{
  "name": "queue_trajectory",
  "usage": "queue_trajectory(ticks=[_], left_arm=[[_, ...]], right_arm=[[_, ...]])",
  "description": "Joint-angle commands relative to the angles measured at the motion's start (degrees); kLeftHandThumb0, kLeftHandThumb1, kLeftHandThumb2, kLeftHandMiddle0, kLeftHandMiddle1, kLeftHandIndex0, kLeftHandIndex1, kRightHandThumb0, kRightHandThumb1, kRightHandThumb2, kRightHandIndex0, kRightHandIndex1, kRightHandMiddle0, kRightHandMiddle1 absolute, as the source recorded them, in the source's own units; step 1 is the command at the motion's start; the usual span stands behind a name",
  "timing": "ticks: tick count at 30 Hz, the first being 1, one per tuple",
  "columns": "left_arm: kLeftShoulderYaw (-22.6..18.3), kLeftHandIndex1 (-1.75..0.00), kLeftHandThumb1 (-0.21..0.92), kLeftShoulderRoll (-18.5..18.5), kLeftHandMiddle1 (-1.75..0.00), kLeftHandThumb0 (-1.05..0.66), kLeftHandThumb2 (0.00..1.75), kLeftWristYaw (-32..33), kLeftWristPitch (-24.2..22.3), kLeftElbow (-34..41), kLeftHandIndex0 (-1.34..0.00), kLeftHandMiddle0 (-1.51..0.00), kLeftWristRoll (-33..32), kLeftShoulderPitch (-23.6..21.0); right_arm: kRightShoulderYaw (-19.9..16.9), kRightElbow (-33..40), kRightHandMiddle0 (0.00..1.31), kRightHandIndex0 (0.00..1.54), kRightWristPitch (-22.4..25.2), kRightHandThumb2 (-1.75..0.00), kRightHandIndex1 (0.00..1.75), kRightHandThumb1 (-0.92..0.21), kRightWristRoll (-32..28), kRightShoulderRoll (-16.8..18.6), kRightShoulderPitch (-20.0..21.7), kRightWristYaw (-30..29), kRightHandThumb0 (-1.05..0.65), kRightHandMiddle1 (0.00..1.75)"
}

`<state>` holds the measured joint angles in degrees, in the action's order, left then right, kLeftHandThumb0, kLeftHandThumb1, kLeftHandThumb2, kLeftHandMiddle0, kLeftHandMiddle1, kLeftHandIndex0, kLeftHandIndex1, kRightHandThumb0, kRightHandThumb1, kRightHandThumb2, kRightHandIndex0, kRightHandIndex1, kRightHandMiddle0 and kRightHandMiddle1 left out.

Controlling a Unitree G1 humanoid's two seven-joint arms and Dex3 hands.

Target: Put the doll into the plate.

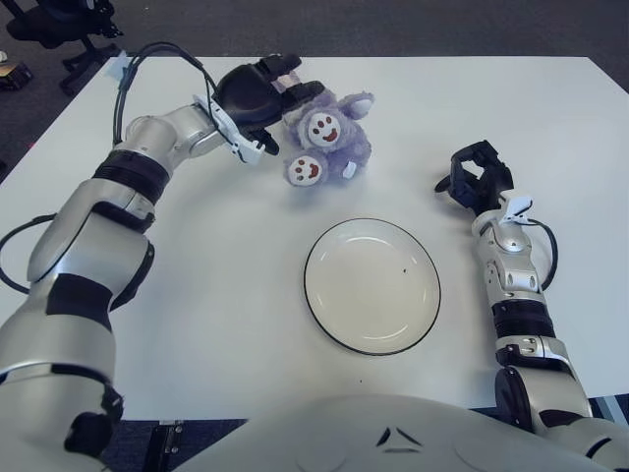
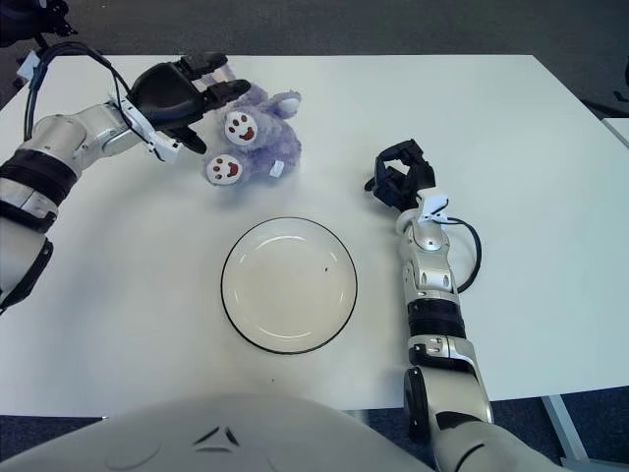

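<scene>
Left eye view: the left hand (image 1: 257,96) reached the purple doll (image 1: 329,137) on the white bench (image 1: 216,275), its fingers (image 1: 285,65) spread against the toy's left side without closing on it. The doll lay beyond the empty plate (image 1: 371,285), apart from it.

Right eye view: the right hand (image 2: 398,178) showed right of the plate, fingers curled, holding nothing. No writing was legible.

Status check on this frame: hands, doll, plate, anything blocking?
Left hand open, against the doll's left side, no grasp. Right hand idle right of the plate. Doll lying behind the plate, which holds nothing. Path between them unobstructed.
</scene>
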<state>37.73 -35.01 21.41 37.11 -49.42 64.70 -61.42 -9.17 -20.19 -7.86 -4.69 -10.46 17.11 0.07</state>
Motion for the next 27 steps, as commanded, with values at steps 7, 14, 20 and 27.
queue_trajectory(ticks=[7,14,20,27], left_arm=[[2.4,-0.01,0.86,2.1,-0.01,-0.42,0.00,4.3,-1.6,-3.5,-0.23,-0.28,1.8,-2.8],[5.1,-0.01,0.86,5.4,-0.01,-0.40,0.00,8.6,-3.4,-10.4,-0.25,-0.31,3.2,-4.8],[7.9,-0.01,0.86,7.6,-0.01,-0.44,0.00,11.6,-4.3,-15.4,-0.25,-0.34,4.4,-6.5],[10.2,-0.01,0.87,8.6,-0.01,-0.48,0.00,13.6,-4.7,-18.1,-0.25,-0.34,4.8,-7.7]], right_arm=[[0.2,-1.3,0.38,0.86,1.8,-0.89,1.75,-0.64,0.8,-0.1,-1.4,0.2,-0.39,1.75],[0.2,-1.3,0.38,0.86,1.9,-0.89,1.75,-0.64,0.8,-0.1,-1.4,0.3,-0.39,1.75],[0.2,-1.3,0.38,0.86,2.0,-0.90,1.75,-0.63,0.8,-0.2,-1.4,0.4,-0.40,1.75],[0.2,-1.4,0.38,0.86,2.0,-0.90,1.75,-0.63,0.9,-0.3,-1.4,0.5,-0.40,1.75]])
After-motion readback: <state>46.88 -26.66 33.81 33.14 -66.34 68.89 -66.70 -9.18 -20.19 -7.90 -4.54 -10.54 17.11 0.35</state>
